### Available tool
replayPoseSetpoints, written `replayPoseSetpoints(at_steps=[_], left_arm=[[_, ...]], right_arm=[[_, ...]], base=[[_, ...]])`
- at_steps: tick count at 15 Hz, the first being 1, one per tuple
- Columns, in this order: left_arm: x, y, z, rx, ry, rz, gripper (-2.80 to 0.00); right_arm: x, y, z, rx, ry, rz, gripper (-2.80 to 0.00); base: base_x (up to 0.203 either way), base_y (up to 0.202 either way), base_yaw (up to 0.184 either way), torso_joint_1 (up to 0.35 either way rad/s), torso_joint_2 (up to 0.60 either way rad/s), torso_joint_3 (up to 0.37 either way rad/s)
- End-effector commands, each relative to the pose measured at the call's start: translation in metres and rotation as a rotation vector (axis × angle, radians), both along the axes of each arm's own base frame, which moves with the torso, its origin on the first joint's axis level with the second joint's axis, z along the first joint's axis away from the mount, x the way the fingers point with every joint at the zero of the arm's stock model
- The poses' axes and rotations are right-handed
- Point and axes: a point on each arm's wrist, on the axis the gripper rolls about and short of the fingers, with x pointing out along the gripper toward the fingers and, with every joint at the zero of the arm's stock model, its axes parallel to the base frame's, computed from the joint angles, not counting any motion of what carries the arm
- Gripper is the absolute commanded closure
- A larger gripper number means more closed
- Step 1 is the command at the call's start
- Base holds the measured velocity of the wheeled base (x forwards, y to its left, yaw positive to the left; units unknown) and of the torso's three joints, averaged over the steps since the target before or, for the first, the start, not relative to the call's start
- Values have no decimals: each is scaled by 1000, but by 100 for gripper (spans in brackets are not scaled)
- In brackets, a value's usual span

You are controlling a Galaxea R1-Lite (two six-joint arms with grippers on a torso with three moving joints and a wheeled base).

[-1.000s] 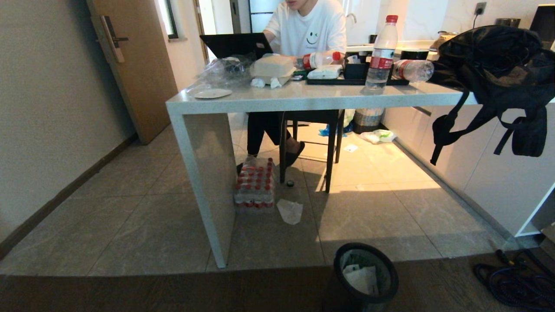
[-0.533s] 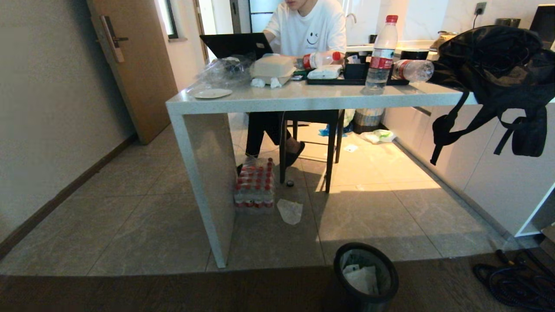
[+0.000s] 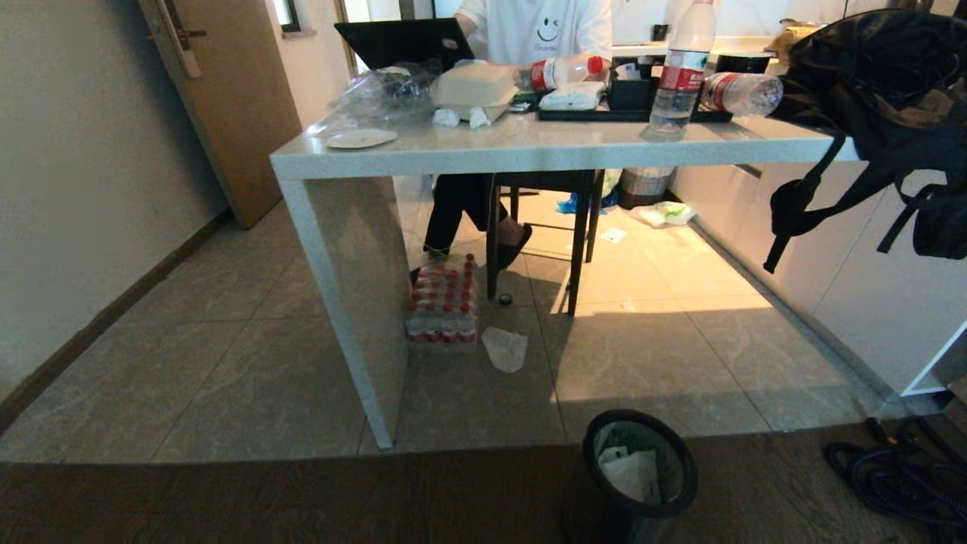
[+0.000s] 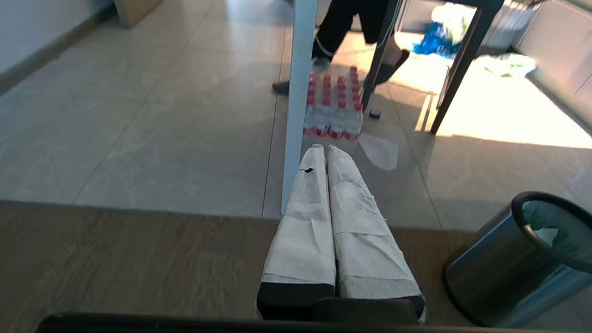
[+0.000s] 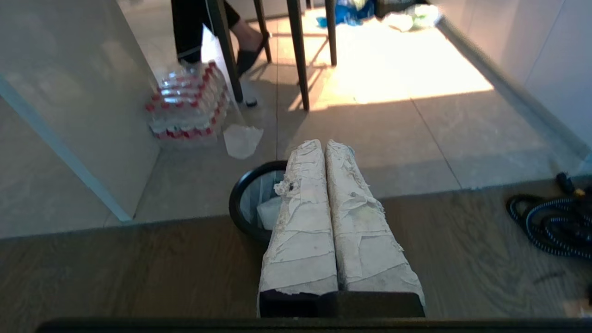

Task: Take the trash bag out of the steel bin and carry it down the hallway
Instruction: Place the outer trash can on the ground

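Note:
The steel bin (image 3: 636, 415) stands on the dark wood floor, low and right of centre in the head view. Inside it lies the trash bag (image 3: 633, 474), pale plastic with a greenish tint. Neither gripper shows in the head view. My left gripper (image 4: 322, 149) is shut and empty, hanging above the floor with the bin (image 4: 490, 273) off to one side. My right gripper (image 5: 322, 143) is shut and empty too. It hovers short of the bin and covers part of the bag (image 5: 268, 210). The hallway is out of view.
A white table (image 3: 483, 159) with a slab leg stands ahead, and a person sits behind it on a dark chair (image 3: 578, 249). A bottle pack (image 3: 442, 302) and a flat white scrap (image 3: 505, 349) lie on the tiles. A black backpack (image 3: 869, 98) hangs right; a coiled cable (image 3: 891, 476) lies beside the bin.
The whole head view has shifted: the camera has dipped and the table now sits higher in the picture. Nothing in the room has moved.

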Motion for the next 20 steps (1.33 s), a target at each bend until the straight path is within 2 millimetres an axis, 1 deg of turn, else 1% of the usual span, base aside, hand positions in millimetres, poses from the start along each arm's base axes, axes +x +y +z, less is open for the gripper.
replayPoseSetpoints(at_steps=[1,20], left_arm=[[0,0,0,-2,-1,1,0],[0,0,0,5,1,2,0]], right_arm=[[0,0,0,1,-3,0,0],[0,0,0,1,-3,0,0]], base=[[0,0,0,2,6,-201],[0,0,0,2,3,-197]])
